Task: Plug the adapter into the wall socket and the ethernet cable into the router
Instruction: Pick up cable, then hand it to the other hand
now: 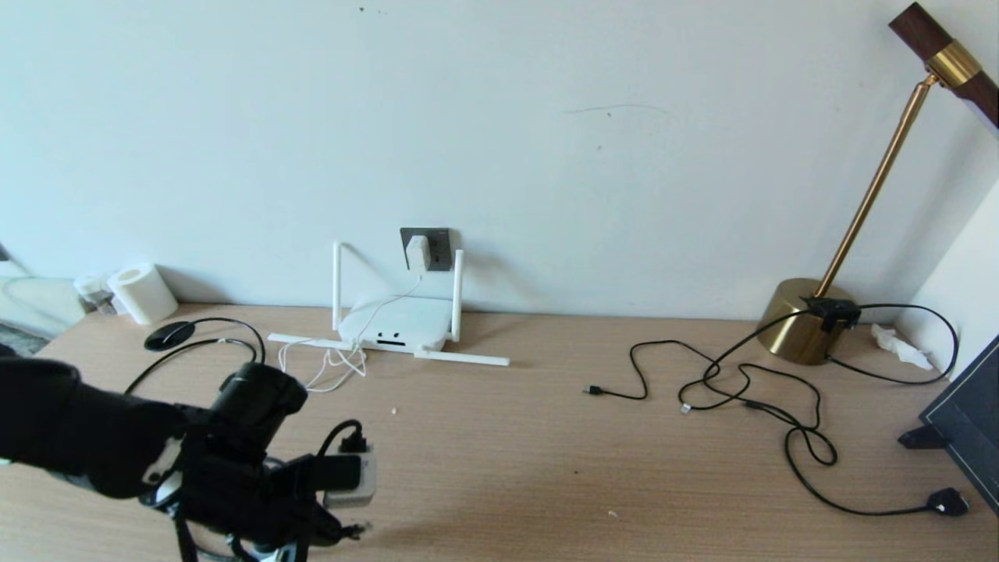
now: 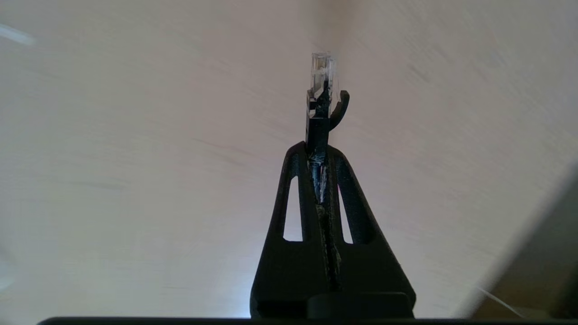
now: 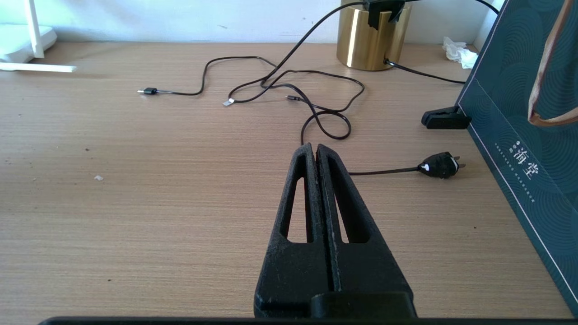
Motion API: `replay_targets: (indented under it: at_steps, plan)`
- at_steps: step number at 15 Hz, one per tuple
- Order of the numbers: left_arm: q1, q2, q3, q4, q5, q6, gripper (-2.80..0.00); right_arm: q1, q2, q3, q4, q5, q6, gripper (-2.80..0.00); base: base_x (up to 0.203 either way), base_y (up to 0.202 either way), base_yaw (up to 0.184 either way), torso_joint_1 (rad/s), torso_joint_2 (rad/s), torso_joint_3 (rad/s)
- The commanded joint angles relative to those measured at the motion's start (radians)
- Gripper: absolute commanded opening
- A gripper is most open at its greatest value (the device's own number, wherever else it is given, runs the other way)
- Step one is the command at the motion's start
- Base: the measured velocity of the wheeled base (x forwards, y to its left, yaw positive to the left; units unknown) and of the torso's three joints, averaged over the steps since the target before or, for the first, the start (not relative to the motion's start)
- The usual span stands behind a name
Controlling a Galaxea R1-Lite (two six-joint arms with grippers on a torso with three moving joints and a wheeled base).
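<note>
While left gripper fingers clamp ethernet cable — right gripper closed, empty | bag reads 海堂

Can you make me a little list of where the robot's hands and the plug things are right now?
left gripper: low at the table's near left, jaws shut on the ethernet cable, clear plug poking out
right gripper: jaws shut, holding nothing, above the table
adapter: in the wall socket
router: on the table below the socket
</note>
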Motion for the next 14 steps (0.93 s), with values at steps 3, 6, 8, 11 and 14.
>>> replay_targets:
  at_steps: [3, 6, 8, 11, 14]
  plan:
    - [-0.07, -0.089, -0.306, 0.061, -0.01, 0.029, -2.8, 0.0, 0.0, 0.0, -0.001, 0.006, -0.016, -2.8, 0.0, 0.0, 0.0, 0.0, 0.0, 0.0]
    - [-0.234, -0.096, -0.43, -0.12, 0.211, 0.034, -2.8, 0.0, 0.0, 0.0, -0.001, 0.0, 0.002, -2.8, 0.0, 0.0, 0.0, 0.0, 0.0, 0.0]
    - [-0.331, -0.087, -0.447, -0.234, 0.34, 0.035, -2.8, 0.0, 0.0, 0.0, -0.001, 0.0, 0.002, -2.8, 0.0, 0.0, 0.0, 0.0, 0.0, 0.0]
    - [-0.393, -0.077, -0.462, -0.275, 0.52, 0.051, -2.8, 0.0, 0.0, 0.001, -0.001, -0.002, -0.002, -2.8, 0.0, 0.0, 0.0, 0.0, 0.0, 0.0]
    - [-0.402, -0.086, -0.465, -0.336, 0.521, 0.055, -2.8, 0.0, 0.0, 0.0, -0.001, -0.003, 0.019, -2.8, 0.0, 0.0, 0.0, 0.0, 0.0, 0.0]
